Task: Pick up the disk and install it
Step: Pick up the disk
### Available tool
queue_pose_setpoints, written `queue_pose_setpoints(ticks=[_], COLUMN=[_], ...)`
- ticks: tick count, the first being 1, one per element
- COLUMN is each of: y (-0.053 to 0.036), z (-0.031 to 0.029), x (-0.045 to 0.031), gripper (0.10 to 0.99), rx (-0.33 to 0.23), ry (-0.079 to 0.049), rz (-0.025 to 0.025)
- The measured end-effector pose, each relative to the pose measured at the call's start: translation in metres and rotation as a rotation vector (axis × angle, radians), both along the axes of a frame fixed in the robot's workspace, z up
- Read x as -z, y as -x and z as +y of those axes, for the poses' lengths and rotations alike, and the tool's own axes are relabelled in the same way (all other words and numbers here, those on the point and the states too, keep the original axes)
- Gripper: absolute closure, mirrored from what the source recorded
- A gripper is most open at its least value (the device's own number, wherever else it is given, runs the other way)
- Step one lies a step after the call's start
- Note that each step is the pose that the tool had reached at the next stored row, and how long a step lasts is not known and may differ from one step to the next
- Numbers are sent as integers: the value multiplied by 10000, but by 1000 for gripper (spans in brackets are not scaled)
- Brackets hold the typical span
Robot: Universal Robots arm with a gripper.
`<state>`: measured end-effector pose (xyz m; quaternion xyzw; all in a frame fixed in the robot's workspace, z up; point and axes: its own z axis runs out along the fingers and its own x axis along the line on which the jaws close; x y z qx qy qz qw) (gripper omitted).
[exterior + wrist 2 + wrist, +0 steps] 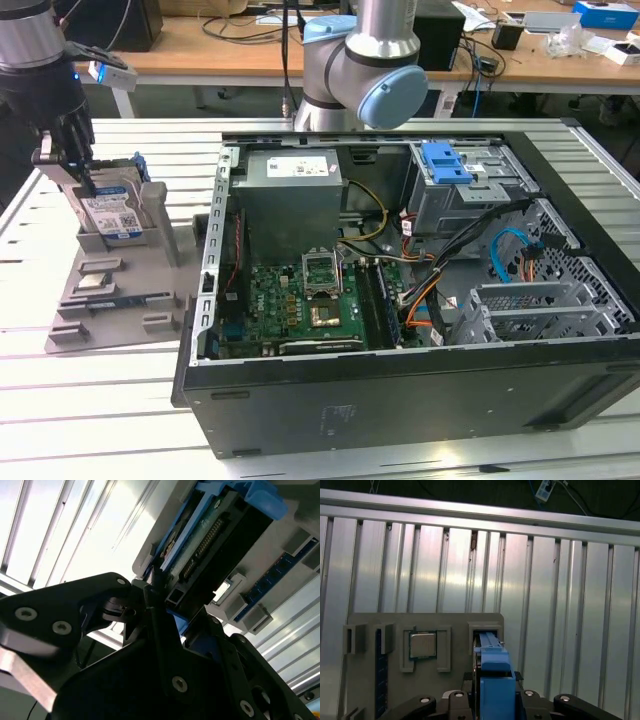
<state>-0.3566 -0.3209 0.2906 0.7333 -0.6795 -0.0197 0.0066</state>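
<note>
The disk (112, 212), a silver drive with a white-and-blue label and blue side rails, stands on edge in a slot of the grey holder (115, 295) at the exterior view's left. My gripper (85, 178) reaches down over its top edge, fingers closed against its two faces. In the first wrist view the disk's blue rail (492, 655) runs from between my fingers (495, 700) into the holder's slot. In the second wrist view the disk's connector edge (215, 535) sits between the black fingers (175, 605).
An open computer case (400, 390) lies at the exterior view's right, with a grey metal box (290, 190), motherboard, cables and a blue bracket (445, 162) in its drive bay. The holder also carries a processor chip (422, 645) and a memory stick (381, 665).
</note>
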Motion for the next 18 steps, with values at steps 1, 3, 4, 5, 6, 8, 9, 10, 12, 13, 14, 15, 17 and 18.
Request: queue_pose_setpoints(ticks=[1, 3, 4, 5, 6, 8, 9, 10, 12, 13, 14, 15, 17, 18], y=[0, 0, 0, 0, 0, 0, 0, 0, 0, 0, 0, 0, 0, 0], z=[0, 1, 0, 0, 0, 0, 0, 0, 0, 0, 0, 0, 0, 0], x=[0, 0, 0, 0, 0, 0, 0, 0, -16, -57, -113, -148, -193, -213], gripper=[718, 718, 718, 718, 718, 718, 718, 718, 718, 718, 718, 718, 718, 718], rx=[193, 530, 696, 702, 703, 703, 703, 694, 613, 601, 596, 596, 595, 596], ry=[5, 5, 6, 6, 5, 6, 6, 6, 6, 6, 6, 6, 6, 6], rz=[-1, -1, 0, 0, 0, 0, 0, 0, 0, 0, 0, 0, -1, 0])
